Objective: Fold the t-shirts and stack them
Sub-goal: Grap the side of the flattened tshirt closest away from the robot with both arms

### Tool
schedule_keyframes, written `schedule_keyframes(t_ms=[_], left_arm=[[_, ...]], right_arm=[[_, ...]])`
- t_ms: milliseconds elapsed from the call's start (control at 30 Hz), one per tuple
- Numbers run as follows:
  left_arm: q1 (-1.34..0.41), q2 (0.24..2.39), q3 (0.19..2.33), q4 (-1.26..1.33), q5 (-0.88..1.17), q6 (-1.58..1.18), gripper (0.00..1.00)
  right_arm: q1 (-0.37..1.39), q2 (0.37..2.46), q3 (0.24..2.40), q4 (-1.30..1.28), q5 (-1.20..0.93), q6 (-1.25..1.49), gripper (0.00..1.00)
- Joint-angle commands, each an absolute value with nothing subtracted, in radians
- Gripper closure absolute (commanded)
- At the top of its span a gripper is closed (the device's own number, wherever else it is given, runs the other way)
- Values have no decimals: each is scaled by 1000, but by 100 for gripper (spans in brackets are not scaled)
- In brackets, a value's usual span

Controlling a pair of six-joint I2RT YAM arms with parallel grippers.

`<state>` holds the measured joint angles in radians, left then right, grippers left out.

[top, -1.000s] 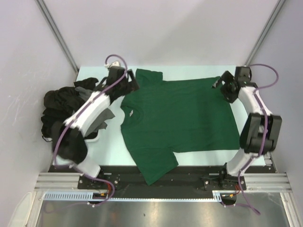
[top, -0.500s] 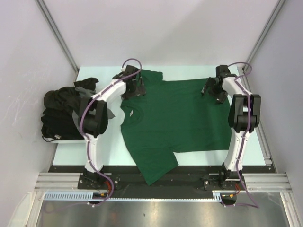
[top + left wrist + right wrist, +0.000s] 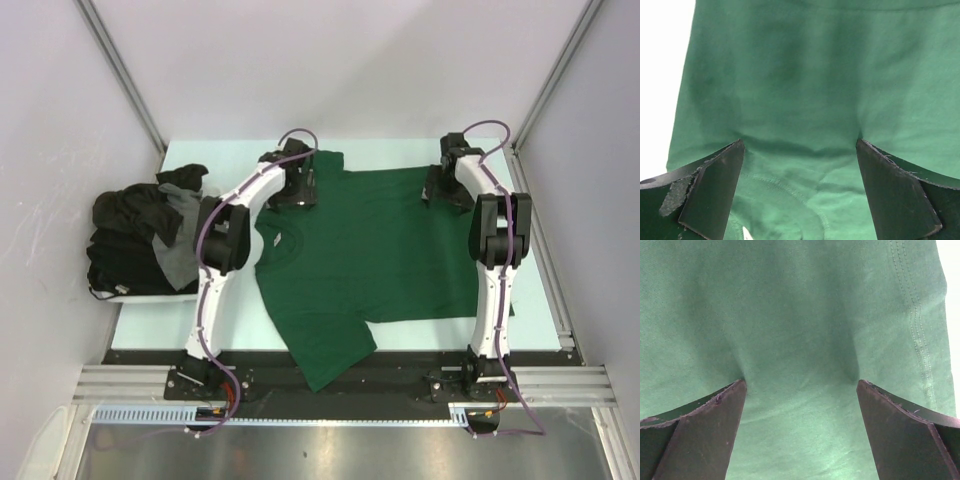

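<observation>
Both jaw pairs apart: left gripper (image 3: 800, 145) & right gripper (image 3: 801, 383) press green t-shirt (image 3: 380, 250); pinch evenly, lift together w/o bunching.

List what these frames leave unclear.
Top view: fingers hidden under the left gripper and right gripper housings.
Top view: shirt count in the dark pile, bunched together.
Top view: neck label on the green t-shirt, too small to read.
Wrist views: shirt's outline cut off by frame edges.
</observation>
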<state>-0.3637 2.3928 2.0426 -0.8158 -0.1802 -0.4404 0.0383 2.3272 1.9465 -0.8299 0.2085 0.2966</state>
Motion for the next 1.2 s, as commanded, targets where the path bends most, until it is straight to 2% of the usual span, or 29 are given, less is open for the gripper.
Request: schedule_keyframes(t_ms=[0, 333, 600, 867, 1167], left_arm=[[-367, 2480, 2169, -896, -207, -437, 0], [-339, 2614, 2378, -936, -256, -448, 1], [-270, 2689, 2517, -885, -144, -488, 2], [-230, 2740, 2577, -721, -101, -502, 5], [-180, 2734, 2588, -586, -107, -534, 4]], right_arm=[[25, 2402, 1970, -877, 175, 290, 0], [8, 2522, 2127, -887, 77, 345, 0], [8, 2643, 2327, -911, 46, 364, 0], [8, 2680, 2385, -803, -14, 403, 0], [-21, 2730, 2505, -648, -74, 459, 0]])
